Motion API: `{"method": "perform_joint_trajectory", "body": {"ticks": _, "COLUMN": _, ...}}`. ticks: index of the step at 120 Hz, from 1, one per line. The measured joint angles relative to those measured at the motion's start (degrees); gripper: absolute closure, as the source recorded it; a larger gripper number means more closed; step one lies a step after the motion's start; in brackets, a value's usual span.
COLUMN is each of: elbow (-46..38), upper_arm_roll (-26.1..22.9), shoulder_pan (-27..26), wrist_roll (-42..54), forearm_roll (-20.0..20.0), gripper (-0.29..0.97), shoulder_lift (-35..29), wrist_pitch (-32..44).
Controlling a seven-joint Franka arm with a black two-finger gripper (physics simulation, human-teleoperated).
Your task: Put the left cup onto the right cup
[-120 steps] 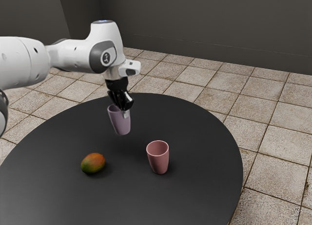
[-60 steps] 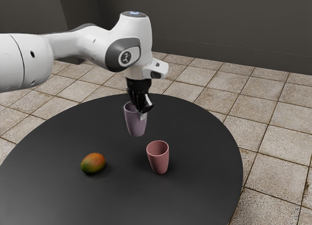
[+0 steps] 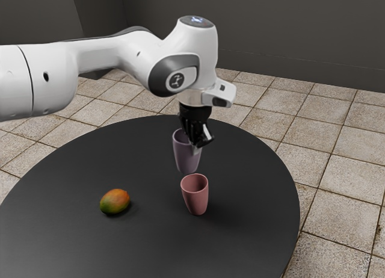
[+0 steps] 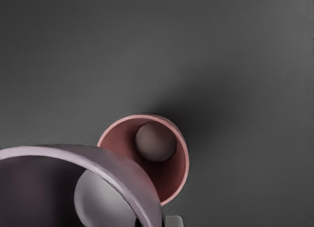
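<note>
Lilac cup [image 3: 186, 158] just abv pink cup [image 3: 195, 194]

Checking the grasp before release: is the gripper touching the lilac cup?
Touching. The exterior view shows the gripper pinching the rim of the lilac cup, which hangs above the table.

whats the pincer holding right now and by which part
The pincer holds the purple cup by its rim, in the air just above the pink cup.

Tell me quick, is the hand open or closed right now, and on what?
Hand: closed on the purple cup, holding it in the air close above the pink cup.
</note>
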Motion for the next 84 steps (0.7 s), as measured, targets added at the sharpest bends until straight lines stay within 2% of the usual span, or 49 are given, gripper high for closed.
{"method": "perform_joint_trajectory", "body": {"ticks": 84, "elbow": 0.3, "upper_arm_roll": -1.6, "shoulder_pan": -0.3, "wrist_roll": -6.9, "forearm_roll": 0.6, "gripper": 0.79, "shoulder_lift": 3.5, "wrist_pitch": 1.0}}
